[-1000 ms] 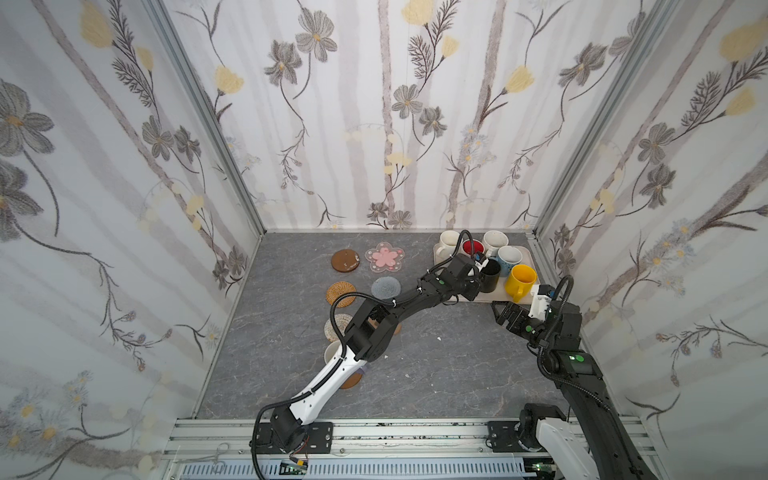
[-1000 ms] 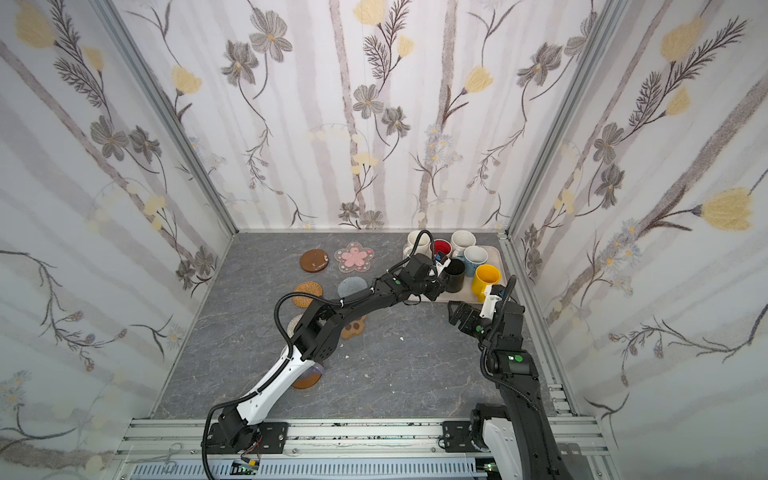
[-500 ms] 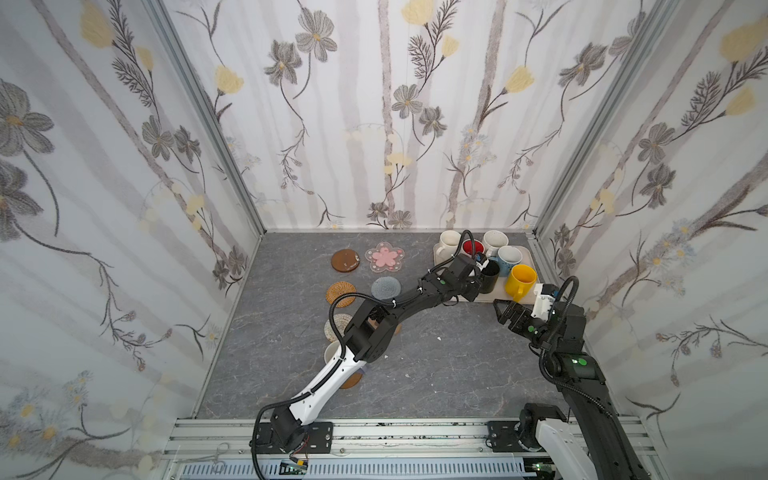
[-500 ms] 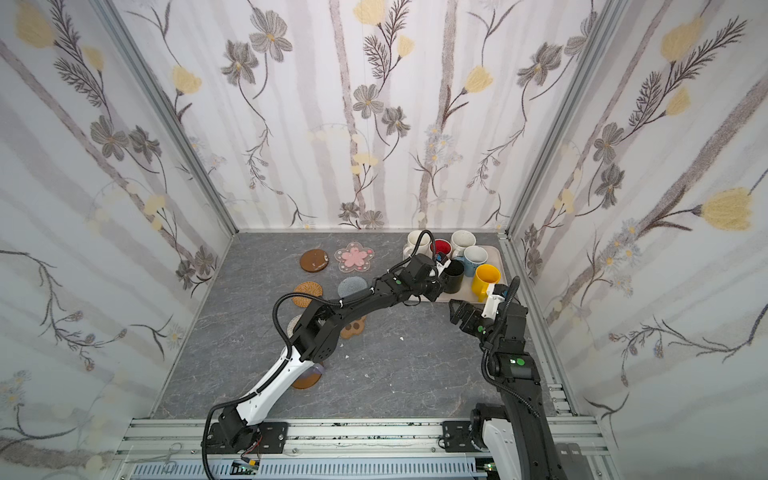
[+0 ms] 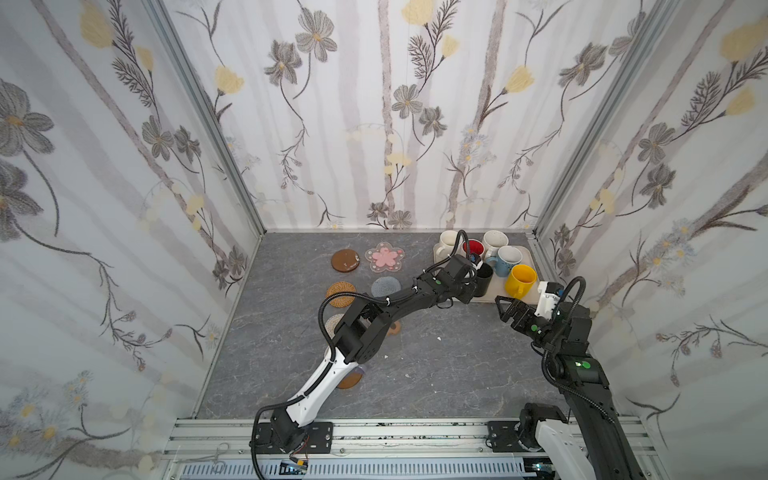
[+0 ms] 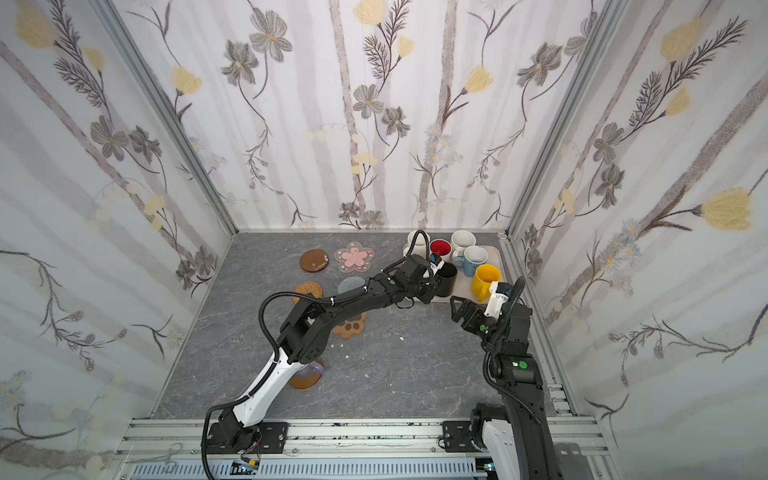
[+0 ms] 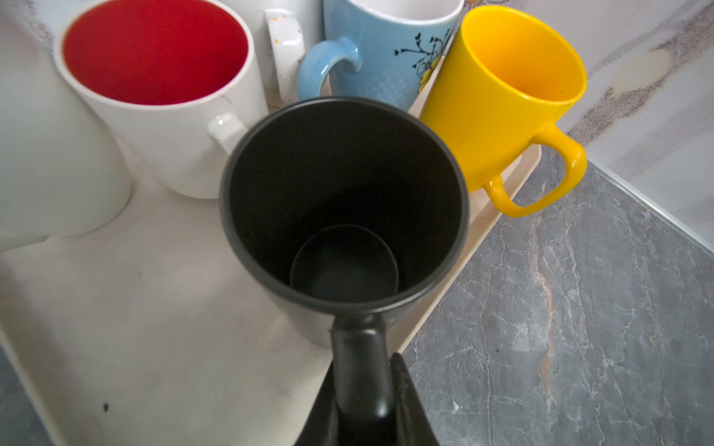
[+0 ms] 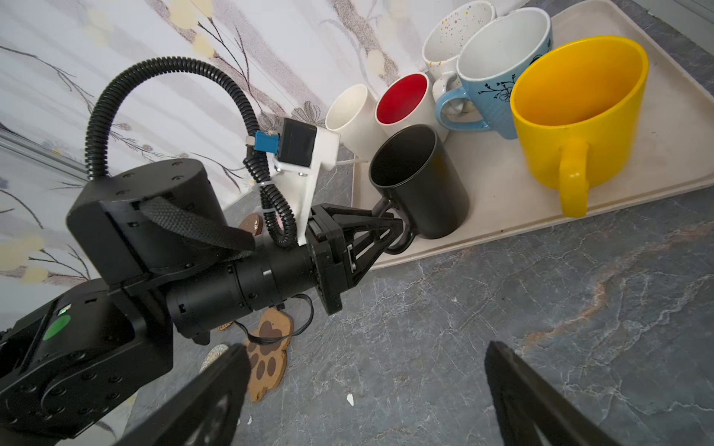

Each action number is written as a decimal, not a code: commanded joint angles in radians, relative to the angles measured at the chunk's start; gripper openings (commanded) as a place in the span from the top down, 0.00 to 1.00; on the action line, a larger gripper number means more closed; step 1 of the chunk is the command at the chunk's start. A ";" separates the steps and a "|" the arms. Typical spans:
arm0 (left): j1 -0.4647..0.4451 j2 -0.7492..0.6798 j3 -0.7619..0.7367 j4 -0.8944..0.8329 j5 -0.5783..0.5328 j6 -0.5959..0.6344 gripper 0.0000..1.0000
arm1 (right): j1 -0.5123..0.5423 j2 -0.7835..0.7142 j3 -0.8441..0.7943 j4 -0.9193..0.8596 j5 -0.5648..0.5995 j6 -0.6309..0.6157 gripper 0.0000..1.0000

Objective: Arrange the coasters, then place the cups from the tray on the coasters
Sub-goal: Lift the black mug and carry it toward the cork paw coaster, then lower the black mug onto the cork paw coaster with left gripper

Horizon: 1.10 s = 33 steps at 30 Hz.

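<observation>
One black cup (image 8: 421,181) at front edge of tray (image 8: 502,200), handle clamped in left gripper (image 8: 394,228); five more cups (image 8: 579,100) behind it on tray. Right gripper (image 8: 365,347) just off tray's front edge, jaws wide apart, empty.

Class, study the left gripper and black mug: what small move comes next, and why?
Probably lift the black mug clear of the tray rim. The left gripper is shut on its handle, the mug leans near the tray's near edge, and the yellow mug stands close.
</observation>
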 commanded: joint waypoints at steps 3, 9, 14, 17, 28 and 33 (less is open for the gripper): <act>0.001 -0.312 -0.162 0.107 -0.044 -0.009 1.00 | -0.001 0.007 -0.001 0.065 -0.030 0.009 0.05; 0.009 -0.551 -0.484 0.222 -0.044 0.008 1.00 | 0.001 0.024 -0.025 0.145 -0.083 0.016 0.05; 0.050 -0.740 -0.720 0.260 -0.020 0.012 1.00 | 0.010 0.065 -0.020 0.202 -0.116 0.019 0.06; 0.077 -0.867 -0.864 0.260 -0.023 0.039 1.00 | 0.029 0.091 -0.011 0.233 -0.118 0.026 0.06; 0.173 -1.234 -1.206 0.204 0.058 0.162 1.00 | 0.140 0.230 0.025 0.360 -0.105 0.057 0.07; 0.258 -1.324 -1.326 0.180 0.154 0.186 1.00 | 0.144 0.253 0.035 0.379 -0.116 0.054 0.07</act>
